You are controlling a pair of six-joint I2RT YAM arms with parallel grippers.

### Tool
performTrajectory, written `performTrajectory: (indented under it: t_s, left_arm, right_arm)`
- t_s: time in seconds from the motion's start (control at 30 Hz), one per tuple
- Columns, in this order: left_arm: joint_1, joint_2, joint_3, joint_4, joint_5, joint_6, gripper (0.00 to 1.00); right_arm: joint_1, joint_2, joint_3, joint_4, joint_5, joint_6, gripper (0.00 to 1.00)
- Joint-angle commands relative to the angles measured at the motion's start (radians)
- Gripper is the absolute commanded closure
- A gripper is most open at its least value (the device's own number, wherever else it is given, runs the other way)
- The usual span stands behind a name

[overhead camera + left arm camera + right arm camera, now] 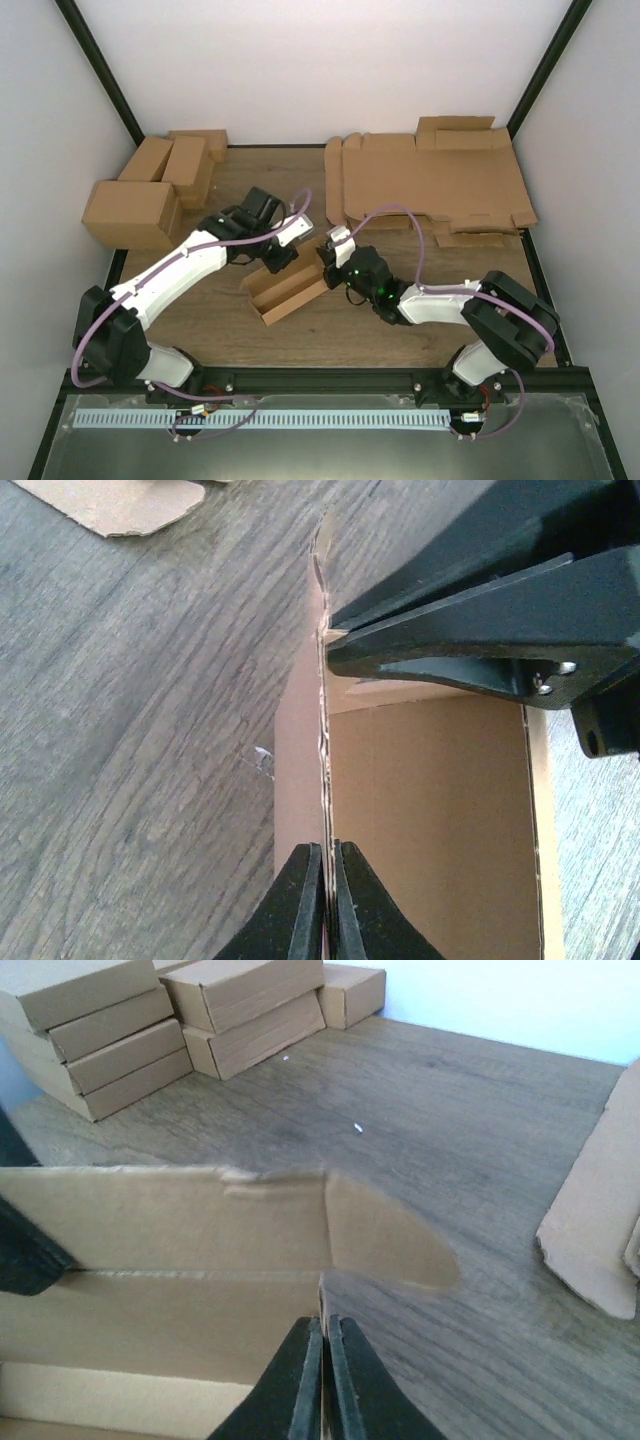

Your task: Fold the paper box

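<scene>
The paper box (290, 290) is a brown, half-formed open tray in the middle of the table, its long walls standing up. My left gripper (276, 260) is at the tray's far long wall, shut on that wall's top edge (325, 780) in the left wrist view. My right gripper (330, 266) is at the tray's right end, shut on the upright end wall (320, 1305). A rounded tab (385, 1240) sticks out past that corner. The box's inside floor (440, 810) shows, with the right gripper's dark body (480, 610) just above it.
Several finished brown boxes (150, 190) (110, 1020) are stacked at the back left. A pile of flat die-cut sheets (430, 185) (600, 1220) lies at the back right, nearly all of it showing. Black frame posts rise at the rear corners.
</scene>
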State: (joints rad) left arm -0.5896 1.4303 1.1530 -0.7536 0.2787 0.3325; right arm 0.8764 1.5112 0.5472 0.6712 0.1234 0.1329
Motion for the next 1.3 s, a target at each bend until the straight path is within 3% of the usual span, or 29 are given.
performTrajectory:
  t_s: [0.0, 0.23, 0.5, 0.67, 0.93, 1.13, 1.27]
  left_arm:
    - [-0.075, -0.013, -0.018, 0.007, -0.053, -0.007, 0.96]
    - [-0.17, -0.052, -0.082, 0.081, -0.072, -0.138, 0.96]
    - [-0.288, -0.008, -0.123, 0.131, -0.082, -0.28, 0.93]
    - [-0.32, 0.024, -0.165, 0.183, -0.072, -0.344, 0.89]
    - [-0.328, 0.062, -0.223, 0.222, 0.0, -0.422, 0.74]
    - [-0.327, 0.063, -0.284, 0.29, 0.058, -0.504, 0.54]
    - [-0.323, 0.013, -0.298, 0.332, 0.004, -0.605, 0.27]
  right_arm:
    - [0.015, -0.029, 0.025, -0.126, -0.039, 0.033, 0.95]
    - [0.015, -0.136, -0.035, -0.214, -0.088, 0.107, 0.78]
    - [0.015, -0.408, -0.09, -0.55, -0.08, 0.274, 0.38]
    - [0.015, -0.551, -0.071, -0.836, -0.148, 0.38, 0.34]
    - [-0.026, -0.739, -0.048, -1.026, -0.034, 0.616, 0.22]
    - [-0.221, -0.55, 0.107, -1.017, -0.357, 0.501, 0.25]
    - [-0.294, -0.381, 0.203, -0.997, -0.51, 0.42, 0.36]
